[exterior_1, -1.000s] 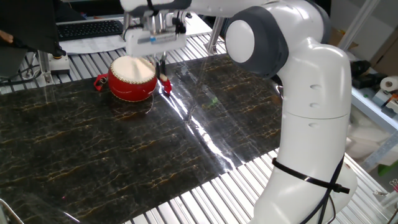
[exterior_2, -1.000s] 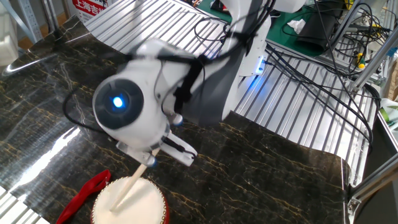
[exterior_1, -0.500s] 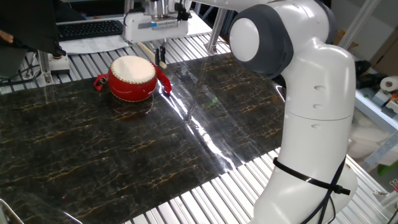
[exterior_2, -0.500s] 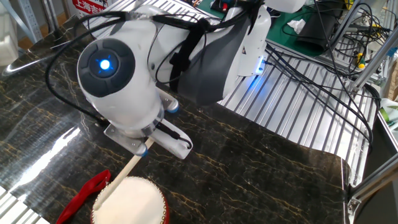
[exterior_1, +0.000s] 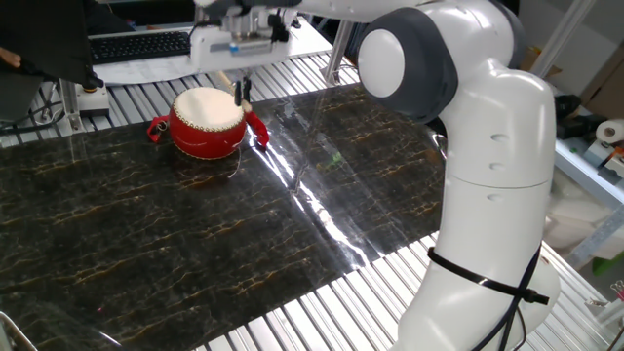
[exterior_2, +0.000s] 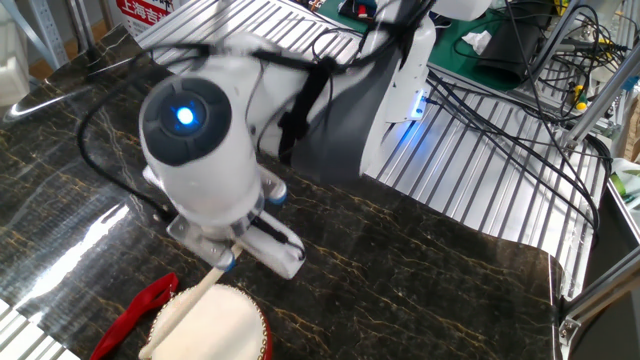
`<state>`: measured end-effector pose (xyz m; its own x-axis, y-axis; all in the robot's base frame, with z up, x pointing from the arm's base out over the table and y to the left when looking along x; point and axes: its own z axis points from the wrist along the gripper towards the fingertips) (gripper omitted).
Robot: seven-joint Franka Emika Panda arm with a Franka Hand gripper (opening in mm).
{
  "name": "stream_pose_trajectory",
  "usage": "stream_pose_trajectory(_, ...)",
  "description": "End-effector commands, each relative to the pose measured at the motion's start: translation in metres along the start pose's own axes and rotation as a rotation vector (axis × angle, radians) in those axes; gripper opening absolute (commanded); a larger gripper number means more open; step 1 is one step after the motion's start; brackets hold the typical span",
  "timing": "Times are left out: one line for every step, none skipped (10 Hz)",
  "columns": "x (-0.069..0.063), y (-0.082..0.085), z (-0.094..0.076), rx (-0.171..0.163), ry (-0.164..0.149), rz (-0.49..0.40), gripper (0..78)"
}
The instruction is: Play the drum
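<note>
Up at the far edge of your dark marble-patterned mat [exterior_1: 195,224], the drum [exterior_1: 207,122] sat beside the slatted metal table [exterior_1: 322,292], leaving most of the mat open. Your gripper [exterior_1: 240,90] was closed on a pale drumstick [exterior_2: 195,292] angled over the drum's skin.
</note>
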<state>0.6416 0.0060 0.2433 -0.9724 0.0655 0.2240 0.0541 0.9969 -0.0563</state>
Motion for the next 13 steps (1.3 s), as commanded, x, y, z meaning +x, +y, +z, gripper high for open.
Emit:
stream_pose_trajectory(-0.044, 0.009, 0.03, -0.024, -0.116, 0.016, 1.1)
stream_pose_trajectory(-0.05, 0.007, 0.027, -0.024, -0.113, 0.011, 1.1)
stream_pose_trajectory(-0.052, 0.007, 0.027, -0.024, -0.114, 0.01, 1.1)
stream_pose_trajectory(-0.056, 0.006, 0.028, -0.022, -0.117, 0.006, 1.1)
stream_pose_trajectory(-0.056, 0.006, 0.028, -0.023, -0.117, 0.006, 1.1)
stream_pose_trajectory(-0.056, 0.007, 0.03, -0.018, -0.118, 0.006, 1.1)
stream_pose_trajectory(-0.055, 0.008, 0.032, -0.017, -0.118, 0.008, 1.1)
stream_pose_trajectory(-0.055, 0.008, 0.033, -0.021, -0.114, 0.005, 1.1)
stream_pose_trajectory(-0.054, 0.009, 0.035, -0.023, -0.115, 0.006, 1.1)
stream_pose_trajectory(-0.053, 0.01, 0.038, -0.022, -0.121, 0.006, 1.1)
stream_pose_trajectory(-0.052, 0.01, 0.04, -0.022, -0.124, 0.007, 1.1)
stream_pose_trajectory(-0.049, 0.012, 0.044, -0.019, -0.124, 0.002, 1.1)
stream_pose_trajectory(-0.048, 0.012, 0.044, -0.019, -0.123, -0.001, 1.1)
